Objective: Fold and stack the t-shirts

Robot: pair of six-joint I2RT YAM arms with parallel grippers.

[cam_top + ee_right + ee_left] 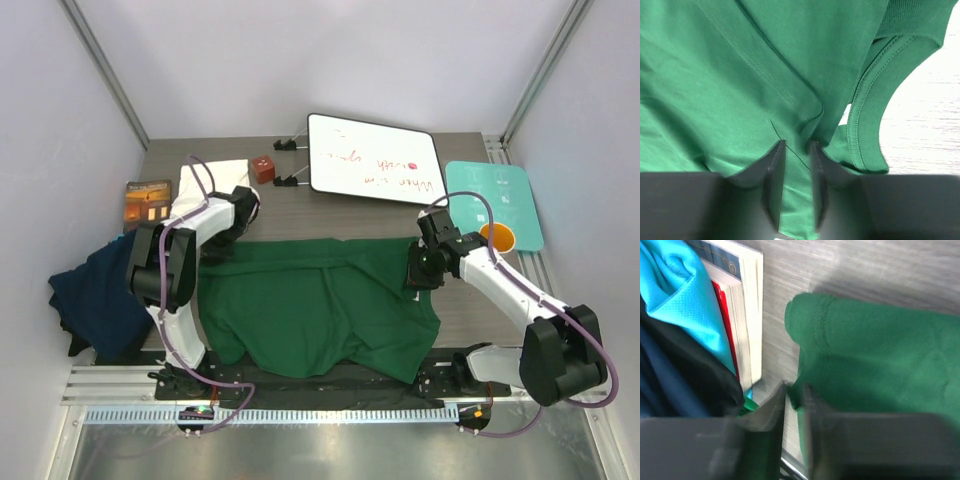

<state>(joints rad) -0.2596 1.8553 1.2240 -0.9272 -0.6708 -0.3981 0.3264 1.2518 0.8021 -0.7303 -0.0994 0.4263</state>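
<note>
1. Grey wood-grain table (pixel 340 215) fills the middle of the overhead view, with pale walls around it.
2. Right gripper (pixel 797 145): its two fingers (pixel 774 170) are slightly parted and opening over the green t-shirt (pixel 320 305), just left of the ribbed collar (pixel 865 115) in the wrist view.
3. Left gripper (pixel 794 388): its fingers (pixel 771 412) stand almost together, opening at the green t-shirt's stitched edge at the lower centre of its wrist view.
4. Seen from overhead, the green t-shirt lies spread and rumpled across the centre of the table, its near edge reaching the table's front. The left gripper is at its upper left corner, the right gripper at the upper right edge.
5. Navy t-shirt (pixel 95 295) sits bunched at the left of the frame, drooping off the table's side.
6. Cream t-shirt (pixel 222 175) lies in the upper left, beside a small brown book (pixel 148 198).
7. Farther back stand a red-brown cube (pixel 263 167) and a whiteboard (pixel 372 160); a teal board (pixel 495 195) lies at the right.
</note>
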